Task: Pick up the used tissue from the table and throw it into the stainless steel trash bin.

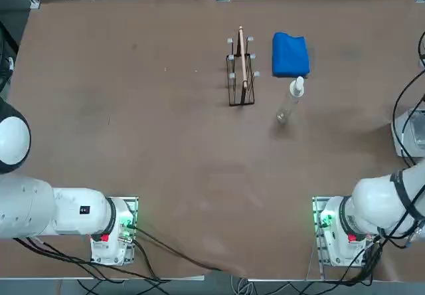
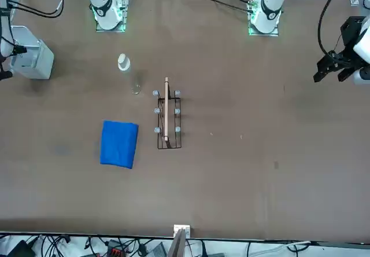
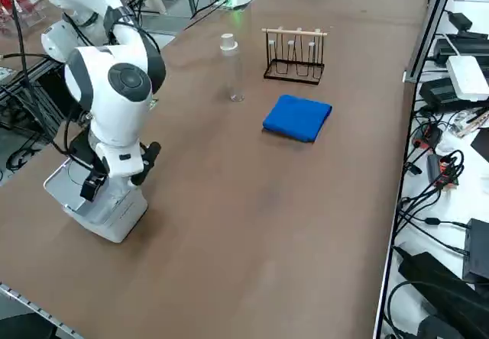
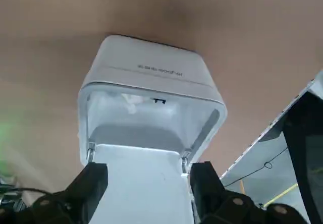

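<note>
Right pincer (image 4: 146,183) hangs wide and empty directly above the open bin (image 4: 151,108) at the bench's right edge, tissue (image 4: 132,102) apparently lying inside.

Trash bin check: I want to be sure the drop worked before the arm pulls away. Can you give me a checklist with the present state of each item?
1. Right claw open with nothing between its fingers: ok.
2. Claw directly over the trash bin: ok; in the wrist view the open bin sits just past the fingers.
3. Bin lid up: ok.
4. Tissue inside the bin: cannot tell for sure; a pale crumpled shape shows against the inner wall.
5. No tissue left on the table: ok; only the blue cloth, bottle and wire rack lie there.
</note>
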Controlling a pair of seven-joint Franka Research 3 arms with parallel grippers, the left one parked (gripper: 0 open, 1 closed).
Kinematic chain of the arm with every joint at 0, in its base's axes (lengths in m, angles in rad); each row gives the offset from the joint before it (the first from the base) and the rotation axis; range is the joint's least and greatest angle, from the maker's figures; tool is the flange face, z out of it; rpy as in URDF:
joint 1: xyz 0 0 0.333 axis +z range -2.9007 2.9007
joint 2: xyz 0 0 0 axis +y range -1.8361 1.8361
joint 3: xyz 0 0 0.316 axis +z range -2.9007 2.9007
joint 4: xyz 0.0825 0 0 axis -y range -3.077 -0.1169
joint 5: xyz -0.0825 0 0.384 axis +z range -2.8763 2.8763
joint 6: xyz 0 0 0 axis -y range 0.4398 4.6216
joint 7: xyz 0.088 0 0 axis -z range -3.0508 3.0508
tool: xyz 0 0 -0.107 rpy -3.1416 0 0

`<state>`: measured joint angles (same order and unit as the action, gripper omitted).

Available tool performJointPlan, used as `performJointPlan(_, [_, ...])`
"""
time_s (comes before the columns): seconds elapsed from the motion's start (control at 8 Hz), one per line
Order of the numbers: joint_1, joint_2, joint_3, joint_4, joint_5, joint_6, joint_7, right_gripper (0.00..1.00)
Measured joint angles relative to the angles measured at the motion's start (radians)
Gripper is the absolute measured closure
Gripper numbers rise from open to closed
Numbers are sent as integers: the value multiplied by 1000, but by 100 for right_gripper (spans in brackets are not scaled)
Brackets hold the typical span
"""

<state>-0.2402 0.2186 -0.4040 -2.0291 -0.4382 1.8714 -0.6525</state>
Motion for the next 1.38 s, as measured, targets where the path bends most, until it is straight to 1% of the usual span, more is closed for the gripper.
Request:
performJointPlan(0.12, [12,-32,23,18,22,-2,-1,0])
performJointPlan(0.25, [47,-72,55,51,64,-18,-1,0])
performJointPlan(0.38, [102,-106,82,98,127,-53,-1,0])
performJointPlan(0.5, [163,-129,100,165,205,-108,6,0])
performJointPlan(0.62, [215,-139,108,237,283,-161,19,0])
performJointPlan(0.75, [249,-142,111,300,351,-186,36,0])
performJointPlan(0.88, [267,-142,111,348,404,-192,56,0])
performJointPlan(1.0, [283,-141,111,390,439,-192,74,0])
performJointPlan(1.12, [312,-141,111,428,452,-193,96,0])
performJointPlan(1.25, [359,-140,112,457,455,-195,144,0])
performJointPlan(1.38, [415,-140,113,473,455,-200,233,0])
